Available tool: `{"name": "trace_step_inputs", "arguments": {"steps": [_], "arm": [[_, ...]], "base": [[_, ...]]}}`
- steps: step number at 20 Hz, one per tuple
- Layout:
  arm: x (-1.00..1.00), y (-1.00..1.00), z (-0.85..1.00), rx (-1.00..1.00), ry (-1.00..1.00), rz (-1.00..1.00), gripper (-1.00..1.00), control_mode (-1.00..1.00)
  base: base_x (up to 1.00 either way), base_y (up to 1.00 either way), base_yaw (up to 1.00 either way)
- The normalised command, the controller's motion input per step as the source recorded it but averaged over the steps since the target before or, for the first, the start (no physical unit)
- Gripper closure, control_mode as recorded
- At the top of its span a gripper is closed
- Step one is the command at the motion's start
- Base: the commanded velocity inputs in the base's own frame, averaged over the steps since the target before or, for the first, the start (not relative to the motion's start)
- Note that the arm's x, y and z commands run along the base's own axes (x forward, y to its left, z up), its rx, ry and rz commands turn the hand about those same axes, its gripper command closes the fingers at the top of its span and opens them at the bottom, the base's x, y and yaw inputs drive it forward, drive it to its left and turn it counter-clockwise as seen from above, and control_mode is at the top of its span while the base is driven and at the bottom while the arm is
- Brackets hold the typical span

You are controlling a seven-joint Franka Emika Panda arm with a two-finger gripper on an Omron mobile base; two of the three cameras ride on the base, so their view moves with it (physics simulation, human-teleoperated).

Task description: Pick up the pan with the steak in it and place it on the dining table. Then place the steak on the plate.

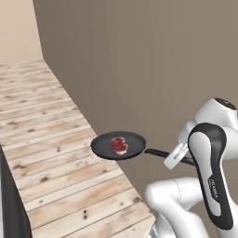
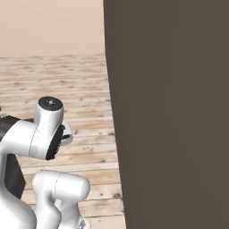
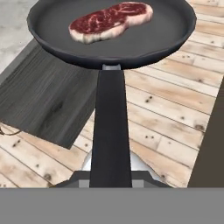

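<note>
The black pan (image 1: 104, 145) hangs level in the air above the wooden floor, and the reddish-brown steak (image 1: 119, 144) lies in its middle. My gripper (image 1: 180, 158) is shut on the end of the pan's long handle (image 1: 158, 152). In the hand view the handle (image 3: 110, 118) runs straight up from my gripper (image 3: 110, 178) to the pan (image 3: 168, 26), where the marbled steak (image 3: 109, 21) rests flat. The dining table and the plate are out of view.
A tall brown wall (image 1: 153, 60) stands close behind the pan, and it takes up the right half of the right base view as wall (image 2: 170, 112). Below the pan lie light wooden floor planks (image 3: 175, 96) and a dark grey slab (image 3: 43, 96).
</note>
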Motion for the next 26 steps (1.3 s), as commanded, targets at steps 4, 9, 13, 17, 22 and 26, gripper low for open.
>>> {"name": "trace_step_inputs", "arguments": {"steps": [4,9,13,17,22,26], "arm": [[0.00,0.00,0.00,0.00,0.00,0.00,1.00,1.00],[0.00,0.00,0.00,0.00,0.00,0.00,1.00,1.00],[0.00,0.00,0.00,0.00,0.00,0.00,1.00,1.00],[0.00,0.00,0.00,0.00,0.00,0.00,1.00,1.00],[0.00,0.00,0.00,0.00,0.00,0.00,1.00,1.00],[0.00,0.00,0.00,0.00,0.00,0.00,1.00,1.00]], "base": [[1.00,0.42,0.00],[1.00,0.42,0.00],[1.00,0.41,0.00],[1.00,0.39,0.00],[1.00,0.40,0.00],[1.00,0.41,0.00]]}}
